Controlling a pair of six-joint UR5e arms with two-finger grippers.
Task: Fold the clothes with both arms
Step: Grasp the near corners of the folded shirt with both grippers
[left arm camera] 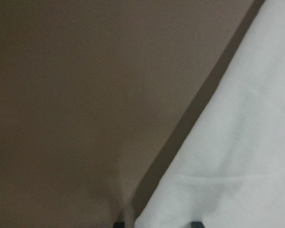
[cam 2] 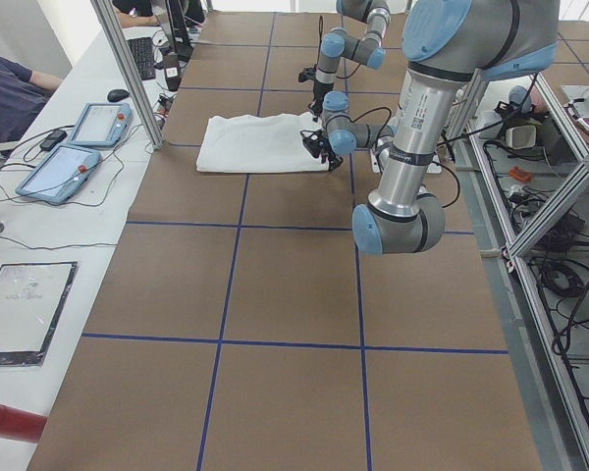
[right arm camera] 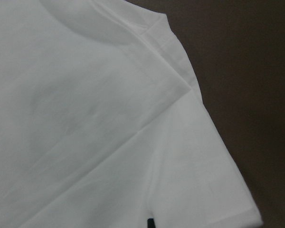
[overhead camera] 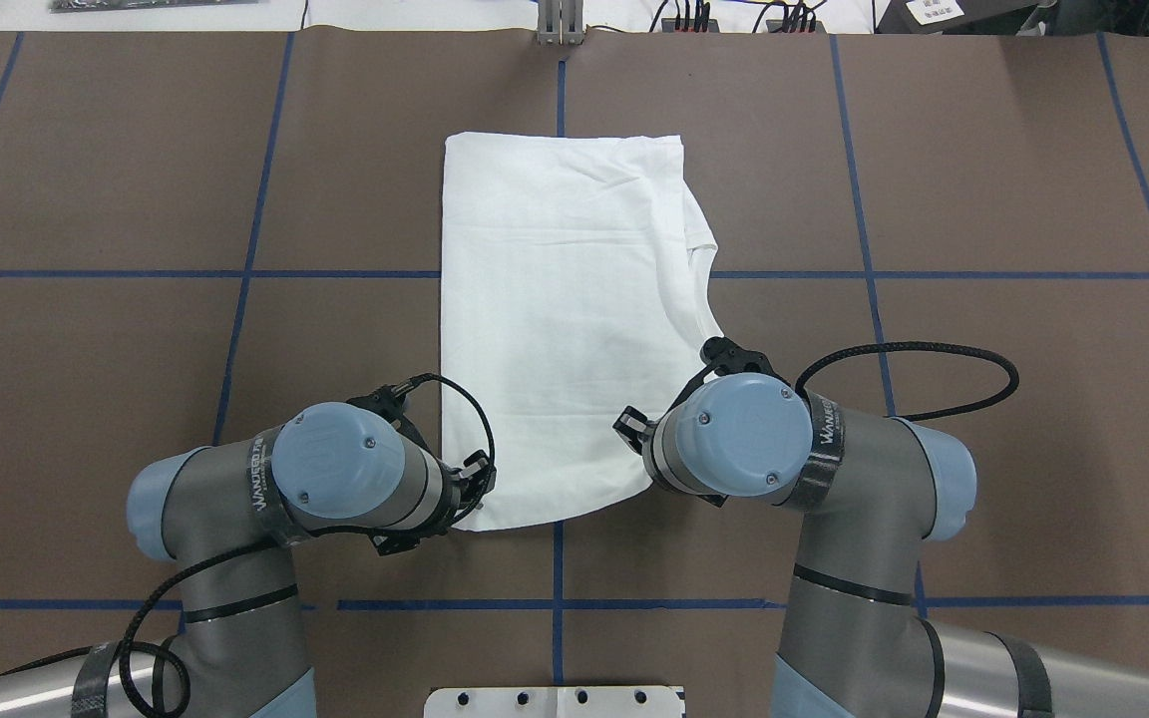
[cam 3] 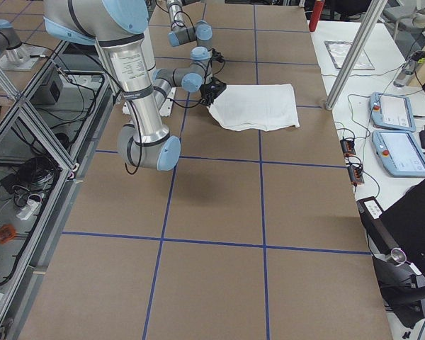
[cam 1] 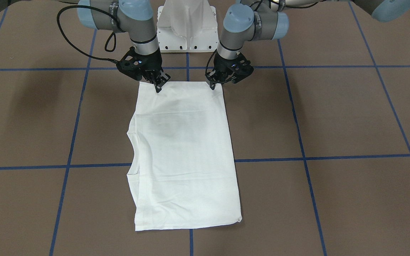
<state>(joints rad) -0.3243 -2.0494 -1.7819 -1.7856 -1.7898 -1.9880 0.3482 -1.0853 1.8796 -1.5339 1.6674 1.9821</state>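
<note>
**Near short edge: both corners attended**

Item 1, shirt [cam 1: 185, 153]. White, plain face up, no print showing. I read it as already folded into a long rectangle. It lies flat on the brown table [cam 1: 333, 117], about midway across and directly ahead of the base [cam 1: 186, 32]. Its long axis runs straight away from the base toward the operators' side. The edge on the robot's left is straight. The edge on the robot's right is stepped, and the right wrist view shows layered hems there.

Item 2, left gripper [cam 1: 213, 84]. It sits at the near corner on the robot's left. Its wrist view shows two dark fingertips [left arm camera: 195, 224] standing apart with the cloth's border between them, so I log the jaws as parted, not clamped.

Item 3, right gripper [cam 1: 158, 86]. Its tips are raised a little above the table at the near corner on the robot's right, just inside the hem. Only one dark tip shows in its wrist view, and I cannot tell whether it has pinched the cloth.

Item 4, governing relation. Both grippers stand abreast at the same short edge, neither nearer than the other. All the rest of the cloth lies beyond them, away from the base. My judgement is that the coming move is a paired carry of that edge along the long axis toward the far edge. Both corners need an even hold or the fold will skew.
</note>
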